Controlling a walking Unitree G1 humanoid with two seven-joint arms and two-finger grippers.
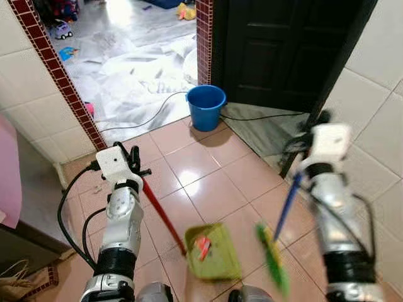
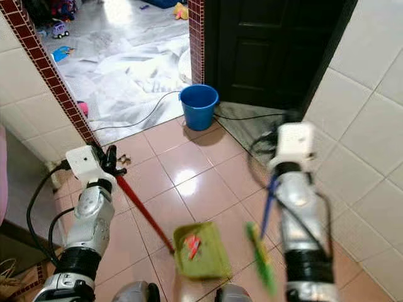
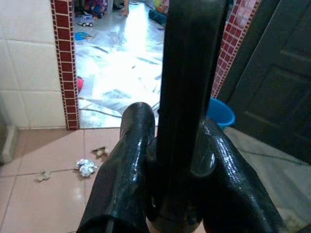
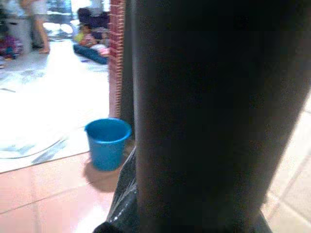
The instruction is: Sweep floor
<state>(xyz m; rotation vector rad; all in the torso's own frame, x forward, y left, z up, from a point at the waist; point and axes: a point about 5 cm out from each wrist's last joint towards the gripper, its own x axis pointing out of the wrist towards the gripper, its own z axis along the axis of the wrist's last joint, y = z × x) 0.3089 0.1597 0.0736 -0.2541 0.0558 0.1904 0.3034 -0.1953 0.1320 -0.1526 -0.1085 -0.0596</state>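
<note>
Left pincer (image 1: 140, 171) clamped on red handle (image 1: 160, 214) of green dustpan (image 1: 214, 251), pan low to the right of it, red scrap (image 1: 202, 246) inside. Right pincer (image 1: 301, 176) grips blue broom handle (image 1: 287, 207); green bristles (image 1: 272, 259) below. Blue bucket (image 1: 206, 106) beyond both.

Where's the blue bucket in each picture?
Left eye view: bucket upper middle, by the dark door.
Right eye view: bucket upper middle, by the door.
Left wrist view: its rim peeks out right of the dark handle.
Right wrist view: bucket left of centre.
Shared landmark: red brick pillar.
</note>
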